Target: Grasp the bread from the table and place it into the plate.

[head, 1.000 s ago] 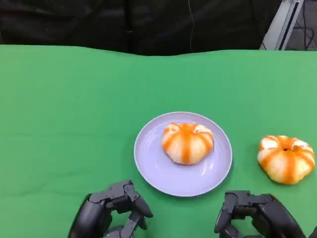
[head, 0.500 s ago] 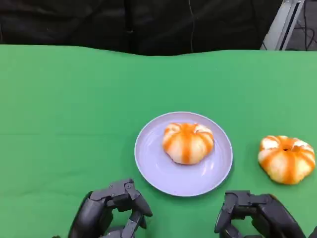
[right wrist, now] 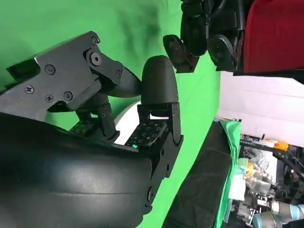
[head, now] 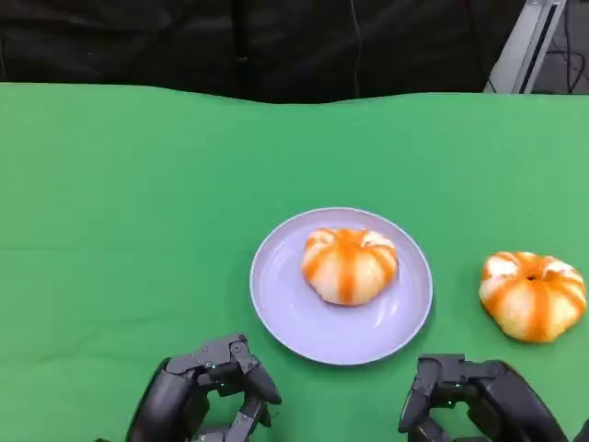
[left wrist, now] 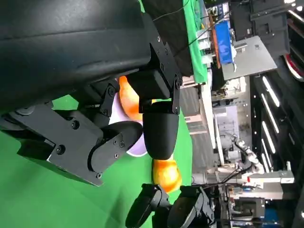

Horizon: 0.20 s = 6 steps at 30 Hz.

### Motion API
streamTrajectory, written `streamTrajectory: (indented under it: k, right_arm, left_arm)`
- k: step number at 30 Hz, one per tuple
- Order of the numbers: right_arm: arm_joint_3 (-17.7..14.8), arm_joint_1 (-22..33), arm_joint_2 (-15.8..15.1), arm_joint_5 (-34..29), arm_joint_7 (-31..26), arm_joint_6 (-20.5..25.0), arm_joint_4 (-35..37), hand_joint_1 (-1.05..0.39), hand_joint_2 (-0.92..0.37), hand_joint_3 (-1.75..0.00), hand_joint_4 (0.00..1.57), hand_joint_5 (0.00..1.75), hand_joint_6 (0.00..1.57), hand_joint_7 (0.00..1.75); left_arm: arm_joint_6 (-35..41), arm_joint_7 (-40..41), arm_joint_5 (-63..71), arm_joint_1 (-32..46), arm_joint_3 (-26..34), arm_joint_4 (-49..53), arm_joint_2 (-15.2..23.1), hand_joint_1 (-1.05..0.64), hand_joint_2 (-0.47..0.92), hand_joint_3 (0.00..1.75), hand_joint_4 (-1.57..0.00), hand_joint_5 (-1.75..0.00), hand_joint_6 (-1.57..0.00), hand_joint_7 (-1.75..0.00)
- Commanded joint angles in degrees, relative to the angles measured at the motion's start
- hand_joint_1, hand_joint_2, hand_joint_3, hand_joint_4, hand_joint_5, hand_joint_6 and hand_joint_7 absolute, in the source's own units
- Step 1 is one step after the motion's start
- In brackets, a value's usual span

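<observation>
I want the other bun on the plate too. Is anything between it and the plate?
Nothing lies between them. The bread on the table sits on bare green cloth just right of the plate. The plate already holds one bun, with free space around it.

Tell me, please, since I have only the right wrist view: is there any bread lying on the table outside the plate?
Observer: Yes, the head view shows one loose bread on the green table, to the right of the plate and apart from it.
Operator: Thank you. Is the plate bare?
Observer: No, a second bread sits on it, a little right of its middle.
Operator: Where is my right hand relative to the loose one?
Observer: The right hand is nearer the robot than the loose bread and slightly to its left, not touching it.
</observation>
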Motion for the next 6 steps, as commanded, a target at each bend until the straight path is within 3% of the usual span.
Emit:
streamTrajectory:
  k: [1,6]
  right_arm:
    - [-0.72,-0.2,-0.66,0.95,0.15,0.06,-0.02,-0.11,-0.59,-1.02,0.85,1.46,0.86,1.2]
    - [-0.82,-0.18,-0.72,0.77,-0.08,-0.15,-0.1,-0.11,-0.58,-1.02,0.85,1.46,0.86,1.2]
  left_arm:
    - [-0.77,-0.23,-0.5,-0.28,0.29,0.27,0.82,-0.09,0.56,1.11,-0.8,-1.62,-0.84,-1.29]
    - [-0.25,-0.42,-0.76,-0.05,0.14,-0.11,0.78,-0.1,0.56,1.11,-0.81,-1.62,-0.84,-1.3]
